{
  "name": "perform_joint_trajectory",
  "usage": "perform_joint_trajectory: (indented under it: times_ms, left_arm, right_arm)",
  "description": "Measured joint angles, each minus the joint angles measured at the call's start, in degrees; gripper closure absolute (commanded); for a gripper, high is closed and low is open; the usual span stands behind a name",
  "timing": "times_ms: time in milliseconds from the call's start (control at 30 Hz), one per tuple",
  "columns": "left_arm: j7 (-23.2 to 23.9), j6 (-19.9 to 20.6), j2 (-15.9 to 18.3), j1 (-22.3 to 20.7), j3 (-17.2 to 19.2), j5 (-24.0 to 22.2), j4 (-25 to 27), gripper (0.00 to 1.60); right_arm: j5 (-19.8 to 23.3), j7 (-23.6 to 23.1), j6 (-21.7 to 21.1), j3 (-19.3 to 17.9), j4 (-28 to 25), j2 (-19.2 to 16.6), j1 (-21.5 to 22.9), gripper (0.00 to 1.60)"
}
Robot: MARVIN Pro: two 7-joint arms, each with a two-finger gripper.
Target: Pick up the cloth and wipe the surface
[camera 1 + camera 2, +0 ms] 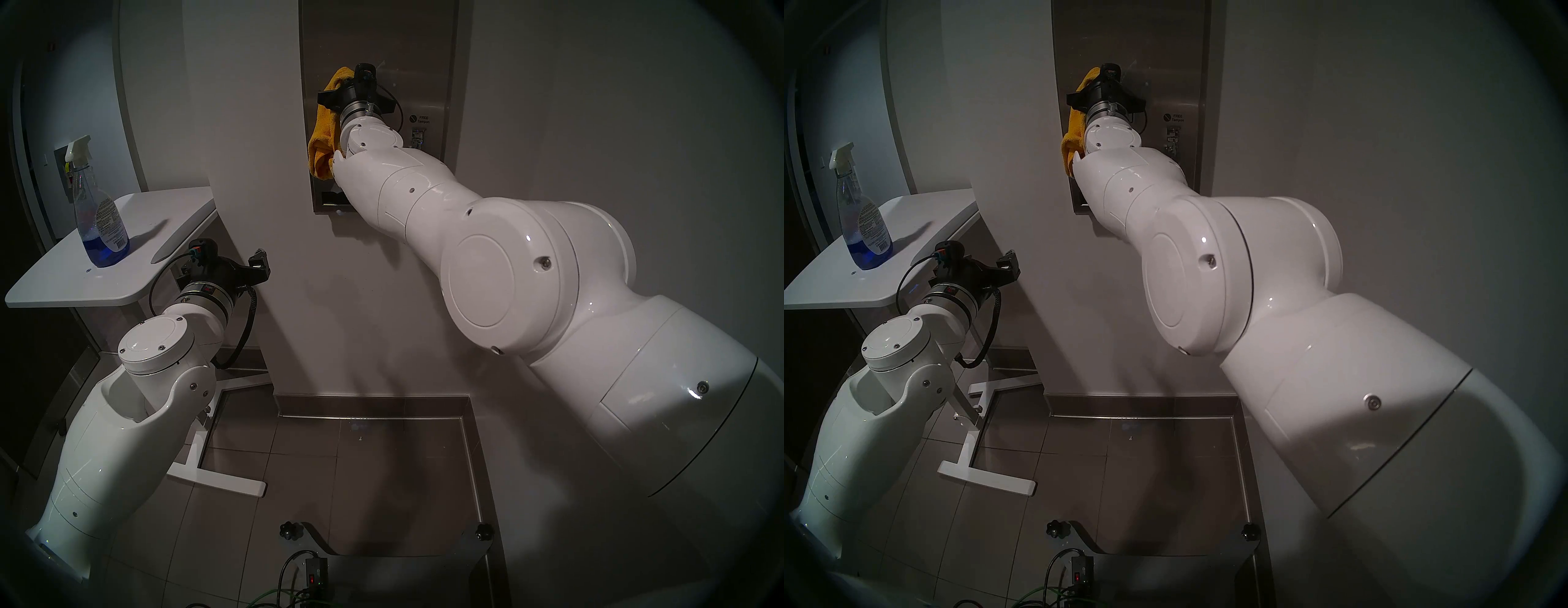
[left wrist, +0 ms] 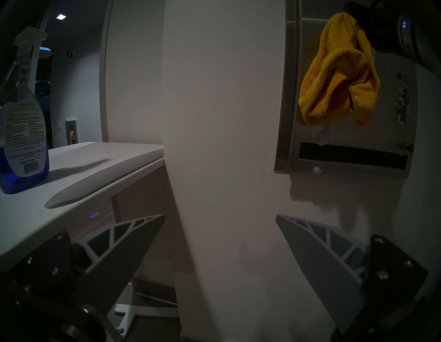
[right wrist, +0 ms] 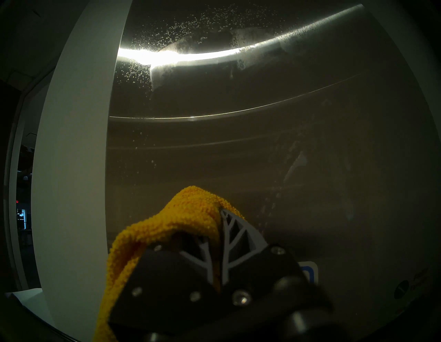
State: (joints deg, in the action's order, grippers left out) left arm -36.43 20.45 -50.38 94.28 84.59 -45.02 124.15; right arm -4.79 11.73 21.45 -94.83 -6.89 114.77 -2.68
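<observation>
The mustard-yellow cloth [image 1: 323, 140] hangs in folds against the stainless-steel dispenser panel [image 1: 420, 63] on the wall. My right gripper [image 1: 345, 80] is shut on the cloth's upper part and holds it to the panel's left side. In the right wrist view the two fingers [image 3: 235, 236] are closed together with the cloth [image 3: 186, 212] pinched between them, against the steel panel [image 3: 238, 155], which carries droplets and wipe smears. From the left wrist view the cloth [image 2: 338, 71] drapes above the panel's dark slot [image 2: 350, 156]. My left gripper [image 2: 219, 217] is open and empty, low beside the white table.
A spray bottle [image 1: 98, 204] of blue liquid stands on the white rounded tabletop [image 1: 127, 271] at the left. A coin mechanism [image 1: 418, 138] sits under a "FREE" label on the panel's right side. Below are the table's white foot [image 1: 220, 482] and cables [image 1: 292, 590].
</observation>
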Motion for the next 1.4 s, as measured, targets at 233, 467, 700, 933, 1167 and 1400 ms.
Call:
perform_joint_trajectory:
  times_ms: [233, 467, 700, 933, 1167, 1400]
  left_arm:
    - [-0.07, 0.01, 0.03, 0.03, -0.09, 0.01, -0.05, 0.00]
    - [-0.13, 0.01, 0.06, 0.03, -0.15, 0.01, -0.05, 0.00]
    - [-0.17, -0.01, 0.08, 0.01, -0.15, 0.00, -0.01, 0.00]
    - [-0.21, -0.01, 0.09, -0.02, -0.15, 0.00, 0.02, 0.00]
    - [-0.25, -0.01, 0.10, -0.05, -0.15, 0.00, 0.03, 0.00]
    - [-0.29, -0.01, 0.10, -0.07, -0.14, -0.01, 0.03, 0.00]
  right_arm:
    - [-0.38, -0.19, -0.19, -0.05, -0.79, -0.59, 1.33, 1.60]
    - [-1.36, -0.13, -0.36, -0.06, -2.00, -2.26, 3.20, 1.60]
    - [-2.68, -0.47, -0.47, 0.41, -2.44, -3.98, 4.49, 1.60]
    - [-4.09, -1.71, -0.48, 2.19, -2.02, -4.62, 4.61, 1.60]
    - [-4.74, -2.83, -0.60, 3.36, -0.84, -3.38, 4.13, 1.60]
    - [-4.16, -3.95, -1.31, 2.88, 1.51, -1.23, 1.94, 1.60]
